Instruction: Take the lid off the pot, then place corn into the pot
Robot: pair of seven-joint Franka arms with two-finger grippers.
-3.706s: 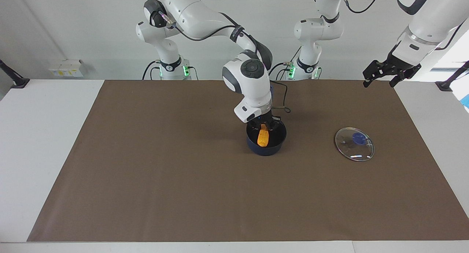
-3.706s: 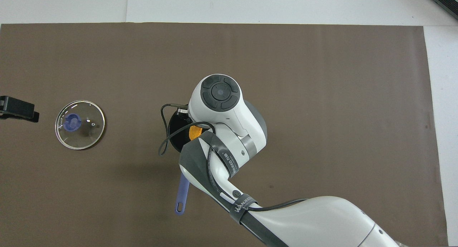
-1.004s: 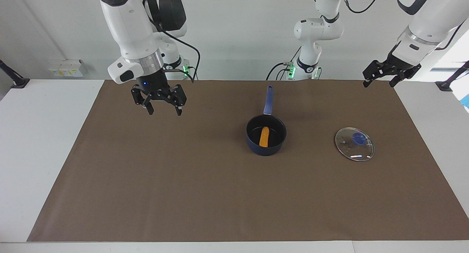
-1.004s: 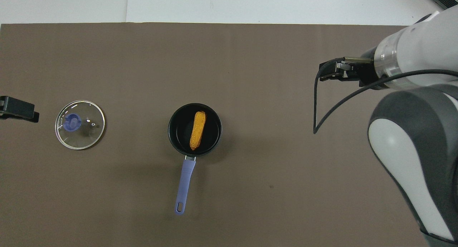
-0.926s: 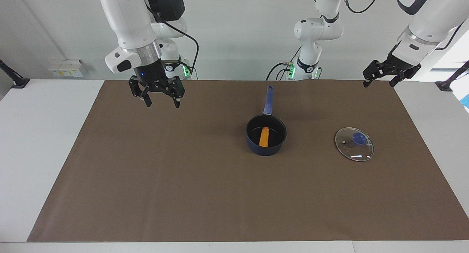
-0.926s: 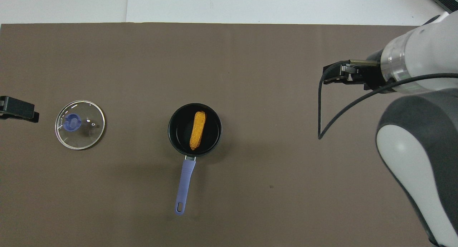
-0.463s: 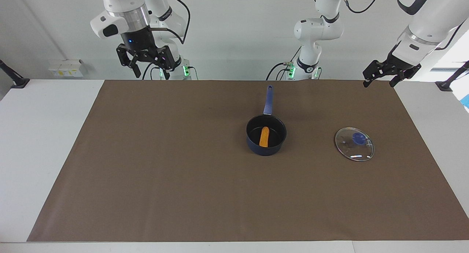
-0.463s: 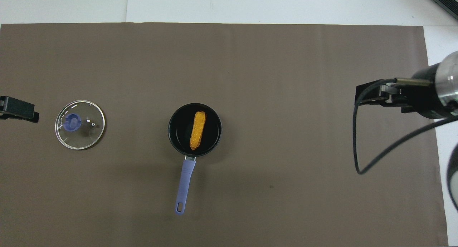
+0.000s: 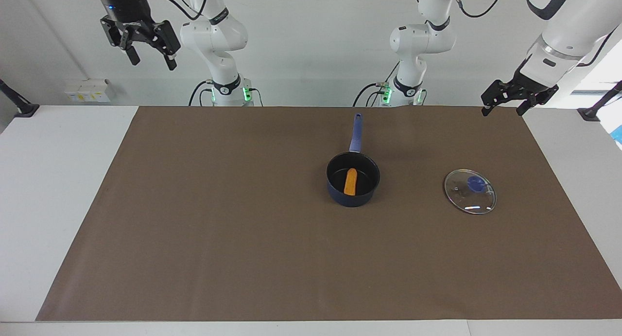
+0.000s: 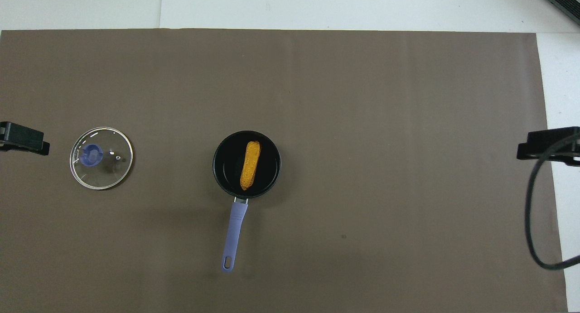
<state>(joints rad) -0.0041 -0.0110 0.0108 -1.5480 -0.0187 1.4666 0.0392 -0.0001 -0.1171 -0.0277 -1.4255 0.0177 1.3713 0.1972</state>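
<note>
Both grippers up, spread, holding nothing.

I see the right gripper (image 9: 148, 59) high over its table end, the left gripper (image 9: 503, 105) over the other; corn (image 9: 350, 181) lies in the pot (image 9: 353, 195), lid (image 9: 470, 191) flat beside it on the mat (image 9: 243, 229).

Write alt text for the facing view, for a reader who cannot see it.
The corn lies inside the open pot mid-table, and the lid lies flat on the brown mat toward the left arm's end. Both tools hang open and empty: the right tool raised high, the left tool over the mat's corner.
</note>
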